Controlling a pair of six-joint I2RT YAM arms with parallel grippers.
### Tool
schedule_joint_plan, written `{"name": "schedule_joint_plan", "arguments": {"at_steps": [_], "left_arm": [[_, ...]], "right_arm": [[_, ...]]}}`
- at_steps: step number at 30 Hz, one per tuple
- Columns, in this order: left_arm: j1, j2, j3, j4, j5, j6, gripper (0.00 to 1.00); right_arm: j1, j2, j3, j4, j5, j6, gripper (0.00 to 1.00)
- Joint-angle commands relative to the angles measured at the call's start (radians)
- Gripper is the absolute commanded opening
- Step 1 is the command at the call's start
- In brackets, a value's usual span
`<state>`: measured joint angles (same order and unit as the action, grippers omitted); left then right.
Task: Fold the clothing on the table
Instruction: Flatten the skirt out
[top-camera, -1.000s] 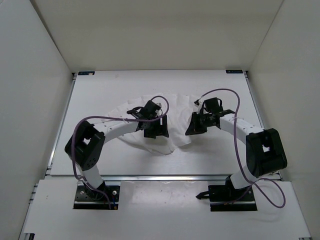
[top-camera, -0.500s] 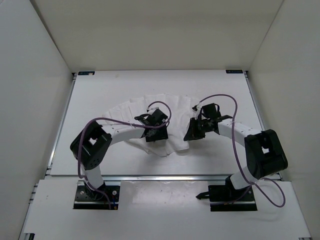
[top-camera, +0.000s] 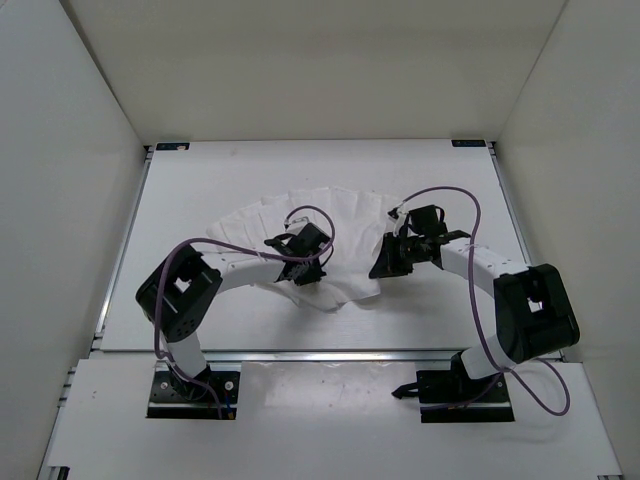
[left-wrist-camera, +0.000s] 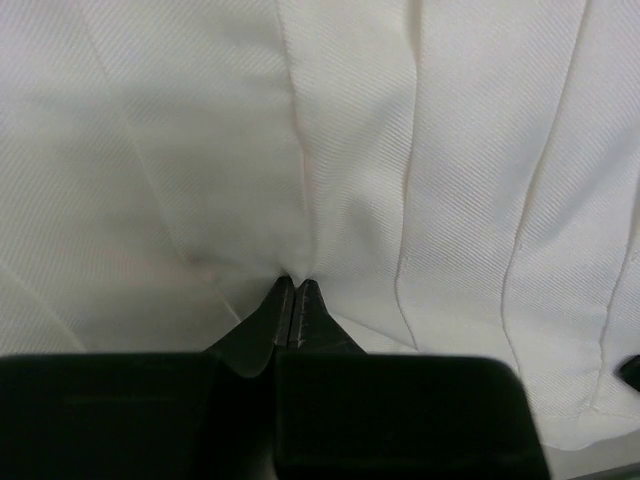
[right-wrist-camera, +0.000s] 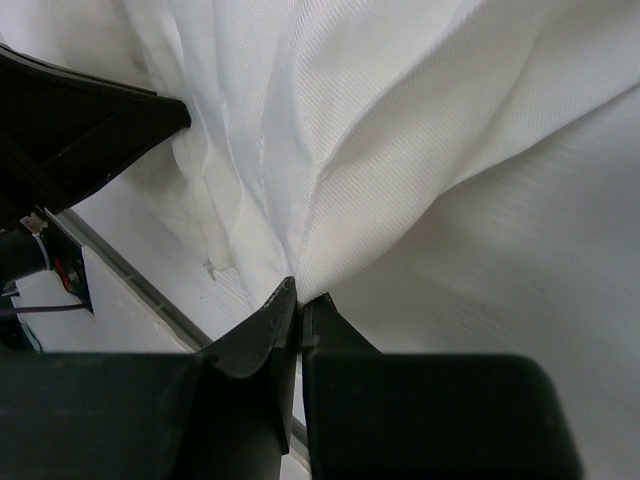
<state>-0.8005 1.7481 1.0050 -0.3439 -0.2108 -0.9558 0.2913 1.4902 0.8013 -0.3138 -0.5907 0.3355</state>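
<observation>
The clothing (top-camera: 330, 215) is a white pleated garment fanned out across the middle of the table (top-camera: 200, 180). My left gripper (top-camera: 303, 272) rests on its near middle part, shut on a pinch of the clothing (left-wrist-camera: 420, 150), the fabric puckering at the tips of the left gripper (left-wrist-camera: 296, 283). My right gripper (top-camera: 385, 262) sits at the near right edge, shut on a raised fold of the clothing (right-wrist-camera: 400, 130). In the right wrist view, cloth rises in ridges straight from the right gripper (right-wrist-camera: 299, 291).
White walls enclose the table on three sides. A silver rail (top-camera: 330, 353) runs along the near edge, another rail (top-camera: 122, 250) along the left. Both arm bases (top-camera: 190, 390) stand on the near ledge. Purple cables (top-camera: 440, 195) loop above the arms.
The left gripper has lowered onto the clothing and shut on it. The clothing lies much as before. The right gripper has stayed shut and shifted slightly.
</observation>
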Motion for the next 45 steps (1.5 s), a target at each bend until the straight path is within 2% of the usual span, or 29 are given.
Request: {"name": "schedule_joint_plan", "arguments": {"at_steps": [1, 8, 9, 11, 12, 13, 15, 17, 25, 28, 29, 31, 33, 38, 45], "left_arm": [[0.017, -0.024, -0.009, -0.007, -0.012, 0.008, 0.0], [0.066, -0.113, 0.052, -0.038, 0.001, 0.049, 0.0], [0.095, -0.127, 0.064, -0.038, 0.008, 0.063, 0.0], [0.131, -0.179, 0.095, -0.041, 0.082, 0.089, 0.0], [0.158, -0.186, 0.121, -0.041, 0.108, 0.095, 0.0], [0.17, -0.206, 0.141, -0.049, 0.12, 0.116, 0.0], [0.201, -0.22, 0.226, -0.072, 0.155, 0.132, 0.0], [0.224, -0.231, 0.28, -0.082, 0.181, 0.14, 0.0], [0.325, -0.308, 0.438, -0.049, 0.232, 0.083, 0.0], [0.363, -0.323, 0.442, -0.038, 0.243, 0.049, 0.0], [0.371, -0.338, 0.423, -0.002, 0.251, 0.013, 0.0], [0.414, -0.402, 0.294, 0.095, 0.295, -0.081, 0.0], [0.437, -0.461, 0.19, 0.155, 0.282, -0.112, 0.0], [0.497, -0.567, 0.08, 0.096, 0.298, -0.1, 0.0], [0.598, -0.76, -0.124, -0.065, 0.266, 0.0, 0.0]], "right_arm": [[-0.011, -0.028, 0.016, 0.005, 0.009, -0.03, 0.0], [-0.044, -0.024, 0.039, -0.004, -0.009, -0.042, 0.02], [-0.061, -0.015, 0.051, -0.01, -0.008, -0.043, 0.13], [-0.084, -0.018, 0.059, -0.019, 0.003, -0.056, 0.51], [-0.095, -0.013, 0.062, -0.027, -0.007, -0.064, 0.59], [-0.102, -0.008, 0.068, -0.025, -0.004, -0.062, 0.71], [-0.106, -0.008, 0.078, -0.019, 0.002, -0.072, 0.82], [-0.098, -0.022, 0.076, 0.021, 0.002, -0.052, 0.88], [-0.02, -0.057, 0.039, 0.201, -0.029, 0.046, 0.88], [0.023, -0.057, 0.015, 0.306, -0.038, 0.111, 0.88], [0.044, -0.053, 0.001, 0.377, -0.037, 0.135, 0.88], [0.071, -0.021, -0.016, 0.45, -0.032, 0.196, 0.88], [0.08, 0.01, 0.002, 0.484, -0.029, 0.218, 0.88], [0.12, 0.166, 0.128, 0.444, 0.011, 0.232, 0.87], [0.169, 0.261, 0.252, 0.384, 0.011, 0.214, 0.86]]}}
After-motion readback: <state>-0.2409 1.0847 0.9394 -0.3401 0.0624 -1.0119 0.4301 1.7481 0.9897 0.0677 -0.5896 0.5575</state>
